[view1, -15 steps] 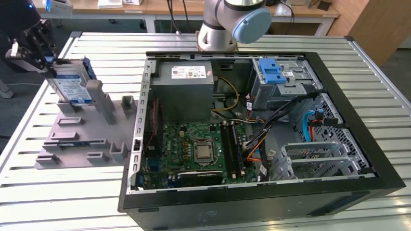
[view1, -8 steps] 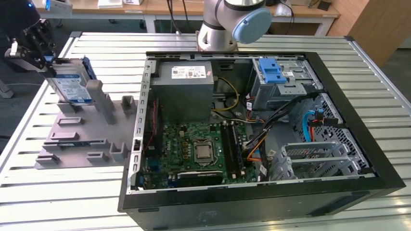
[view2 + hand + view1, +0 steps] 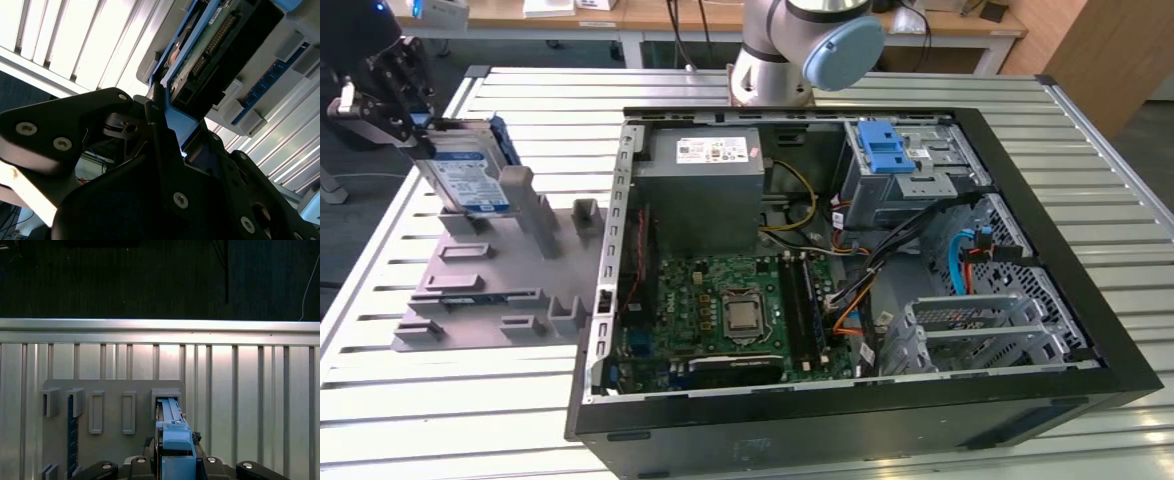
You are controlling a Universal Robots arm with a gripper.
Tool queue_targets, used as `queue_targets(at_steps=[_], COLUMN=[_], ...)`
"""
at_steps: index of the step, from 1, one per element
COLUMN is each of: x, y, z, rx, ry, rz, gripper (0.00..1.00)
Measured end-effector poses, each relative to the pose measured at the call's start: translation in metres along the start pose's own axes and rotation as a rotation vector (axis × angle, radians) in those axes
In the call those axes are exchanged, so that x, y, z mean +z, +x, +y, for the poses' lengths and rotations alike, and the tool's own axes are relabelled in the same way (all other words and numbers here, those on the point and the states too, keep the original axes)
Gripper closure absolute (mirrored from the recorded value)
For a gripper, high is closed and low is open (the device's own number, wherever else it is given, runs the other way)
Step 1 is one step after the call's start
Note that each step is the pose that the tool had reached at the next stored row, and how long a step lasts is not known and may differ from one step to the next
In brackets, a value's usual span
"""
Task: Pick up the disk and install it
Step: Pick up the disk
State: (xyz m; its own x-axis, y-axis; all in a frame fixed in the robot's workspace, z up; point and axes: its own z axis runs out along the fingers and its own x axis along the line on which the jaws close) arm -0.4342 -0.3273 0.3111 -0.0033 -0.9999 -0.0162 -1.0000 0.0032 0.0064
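The disk (image 3: 464, 172), a silver drive with a blue-and-white label and blue rails, stands tilted on edge over the grey holder fixture (image 3: 480, 290) at the exterior view's left. My black gripper (image 3: 416, 122) sits at the disk's upper end, shut on it. In the first wrist view the disk (image 3: 172, 427) is edge-on between my fingers (image 3: 137, 462), and its far end reaches the fixture's slot (image 3: 166, 396). The second wrist view has a finger (image 3: 159, 131) pressed against the disk's blue rail (image 3: 176, 119). I cannot tell whether the disk still rests in the slot.
An open computer case (image 3: 854, 270) lies at the middle and the exterior view's right, with a grey power supply (image 3: 707, 185), a motherboard (image 3: 727, 320) and a metal drive cage topped by a blue bracket (image 3: 887, 150). The arm's base (image 3: 801, 50) stands behind the case. Everything rests on a slatted metal table (image 3: 400, 400).
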Motion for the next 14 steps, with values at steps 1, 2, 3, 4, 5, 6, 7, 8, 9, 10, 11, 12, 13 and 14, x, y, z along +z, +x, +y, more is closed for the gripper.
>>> queue_targets(at_steps=[1, 2, 3, 4, 5, 6, 7, 8, 9, 10, 11, 12, 13, 14], x=[-0.0002, -0.0004, -0.0005, -0.0016, -0.0026, -0.0027, -0.0028, -0.0030, -0.0031, -0.0033, -0.0035, -0.0036, -0.0038, -0.0040], y=[0.0000, 0.0000, 0.0000, 0.0000, -0.0001, 0.0000, 0.0000, 0.0000, -0.0001, -0.0001, -0.0001, -0.0001, -0.0001, -0.0001], z=[0.0000, 0.0000, 0.0000, 0.0000, 0.0000, 0.0000, 0.0000, 0.0000, 0.0000, 0.0000, 0.0000, 0.0000, 0.0000, 0.0000], rx=[0.000, 0.000, 0.000, 0.000, 0.000, 0.000, 0.000, 0.000, 0.000, 0.000, 0.000, 0.000, 0.000, 0.000], ry=[0.0000, 0.0000, 0.0001, 0.0000, 0.0000, 0.0000, 0.0000, 0.0000, 0.0000, 0.0000, 0.0000, 0.0000, 0.0000, 0.0000], rz=[0.0000, 0.0000, 0.0000, 0.0000, 0.0000, 0.0000, 0.0000, 0.0000, 0.0000, 0.0000, 0.0000, 0.0000, 0.0000, 0.0000], gripper=[0.64, 0.64, 0.64, 0.64, 0.64, 0.64, 0.64, 0.64, 0.64, 0.64, 0.64, 0.64, 0.64, 0.64])
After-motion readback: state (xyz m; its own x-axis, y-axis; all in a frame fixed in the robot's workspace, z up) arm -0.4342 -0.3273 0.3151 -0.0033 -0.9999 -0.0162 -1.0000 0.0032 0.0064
